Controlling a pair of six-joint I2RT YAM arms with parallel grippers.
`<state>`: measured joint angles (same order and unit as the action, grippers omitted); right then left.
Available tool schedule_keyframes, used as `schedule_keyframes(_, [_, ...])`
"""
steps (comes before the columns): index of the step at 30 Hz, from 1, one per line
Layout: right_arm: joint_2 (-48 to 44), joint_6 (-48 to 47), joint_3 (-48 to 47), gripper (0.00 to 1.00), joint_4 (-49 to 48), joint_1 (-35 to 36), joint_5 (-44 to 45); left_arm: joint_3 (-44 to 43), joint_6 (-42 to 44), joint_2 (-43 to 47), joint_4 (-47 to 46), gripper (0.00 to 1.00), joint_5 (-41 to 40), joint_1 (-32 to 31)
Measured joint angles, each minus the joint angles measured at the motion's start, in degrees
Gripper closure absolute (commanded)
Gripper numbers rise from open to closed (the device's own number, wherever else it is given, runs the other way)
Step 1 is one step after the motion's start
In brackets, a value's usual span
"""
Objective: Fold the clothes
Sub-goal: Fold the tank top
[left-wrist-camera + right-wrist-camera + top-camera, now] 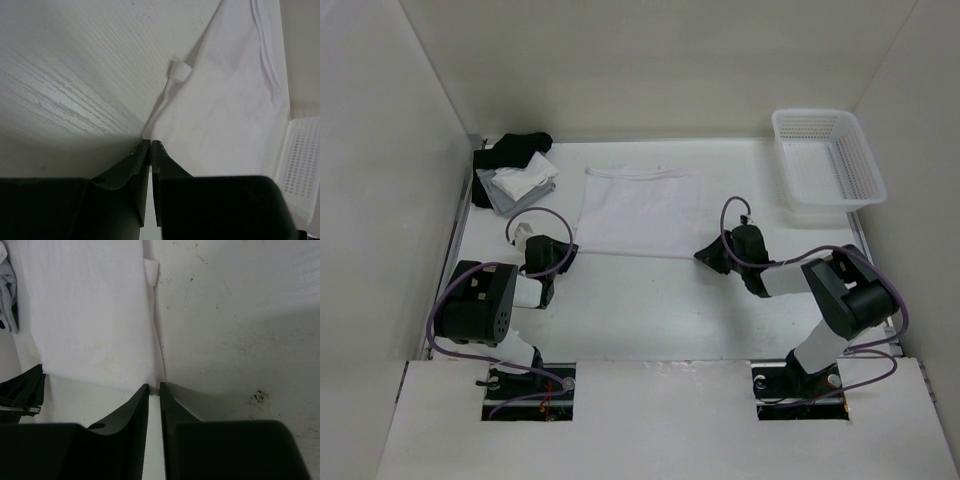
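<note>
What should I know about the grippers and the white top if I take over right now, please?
Left gripper: shut on the near left corner of the white top.
Right gripper: jaws almost together at the near right corner; grip unconfirmed.
Top: spread flat on the table.
Done: both near corners reached; no fold visible.
To do: confirm right grip, then probably fold the near edge away.

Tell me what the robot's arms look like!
The left arm and right arm have chunky black joints joined by short white tubes. A thin purplish cable loops along each one. The left gripper and right gripper each end in two flat black fingers that taper to narrow tips. I can't see any writing on them.
</note>
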<state>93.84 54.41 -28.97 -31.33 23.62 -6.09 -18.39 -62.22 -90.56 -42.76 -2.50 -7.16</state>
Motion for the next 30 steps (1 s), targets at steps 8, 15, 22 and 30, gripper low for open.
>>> schedule_keyframes(8, [-1.31, -0.68, 0.15, 0.96, 0.76, 0.02, 1.68, 0.79, 0.22, 3.54, 1.77, 0.99, 0.04, 0.00])
schedule_keyframes(15, [-32.06, -6.03, 3.02, 0.96, 13.05, 4.55, 7.56, 2.36, 1.70, 34.97, 15.93, 1.00, 0.07, -1.81])
schedule_keyframes(22, [-64.54, -12.52, -8.96, 0.95, 38.97, 15.98, 17.42, -11.91, 6.80, 71.67, 41.44, 1.00, -2.91, -5.62])
schedule_keyframes(30, [-65.09, -16.92, -21.86, 0.94, 49.62, 25.44, 25.53, -18.69, 8.74, 75.01, 50.75, 0.98, -4.98, -7.63])
